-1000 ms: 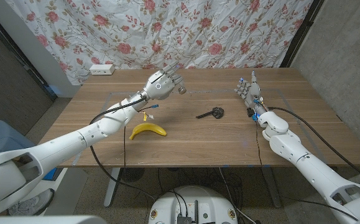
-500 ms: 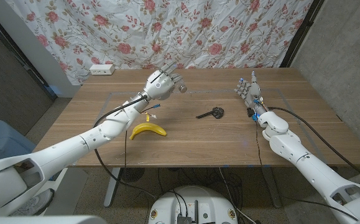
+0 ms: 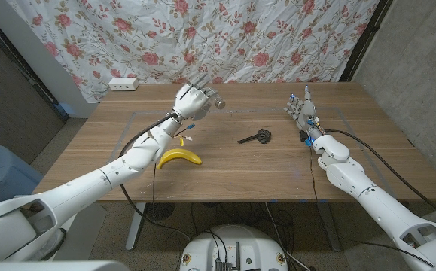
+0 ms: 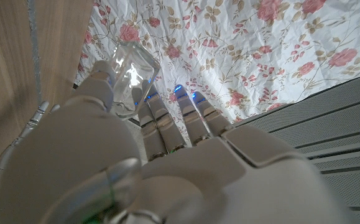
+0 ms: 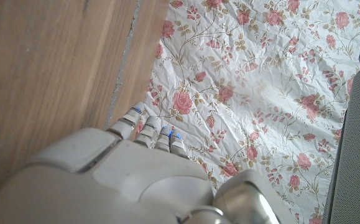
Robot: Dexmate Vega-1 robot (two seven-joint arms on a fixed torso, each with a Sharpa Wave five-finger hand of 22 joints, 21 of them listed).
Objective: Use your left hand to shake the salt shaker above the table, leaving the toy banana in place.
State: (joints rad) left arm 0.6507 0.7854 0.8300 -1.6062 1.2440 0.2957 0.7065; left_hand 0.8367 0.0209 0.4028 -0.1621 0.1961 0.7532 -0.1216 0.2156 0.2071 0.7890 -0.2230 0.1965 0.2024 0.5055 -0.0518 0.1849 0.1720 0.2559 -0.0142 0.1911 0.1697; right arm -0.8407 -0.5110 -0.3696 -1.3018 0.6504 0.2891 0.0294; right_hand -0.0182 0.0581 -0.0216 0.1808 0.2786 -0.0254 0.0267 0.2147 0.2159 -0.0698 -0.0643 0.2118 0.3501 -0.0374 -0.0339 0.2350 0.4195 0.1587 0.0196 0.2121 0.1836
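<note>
My left hand (image 3: 192, 100) is raised above the far middle of the table and holds a clear glass salt shaker (image 3: 216, 102), whose metal cap sticks out to the right of the fingers. In the left wrist view the glass body of the shaker (image 4: 130, 78) shows between the thumb and the fingers of my left hand (image 4: 136, 168). The yellow toy banana (image 3: 179, 157) lies on the table, nearer than that hand. My right hand (image 3: 302, 111) stands at the right side of the table with its fingers apart and nothing in it; its back (image 5: 136, 180) shows in the right wrist view.
A small black object (image 3: 257, 137) lies mid-table between the hands. A white power strip (image 3: 123, 83) sits at the table's far left edge. A flowered curtain (image 3: 202, 38) hangs behind the table. The table (image 3: 240, 177) shows bare wood near its front edge.
My left hand with the salt shaker has shifted slightly to the left. The banana, the black object and my right hand have stayed put.
</note>
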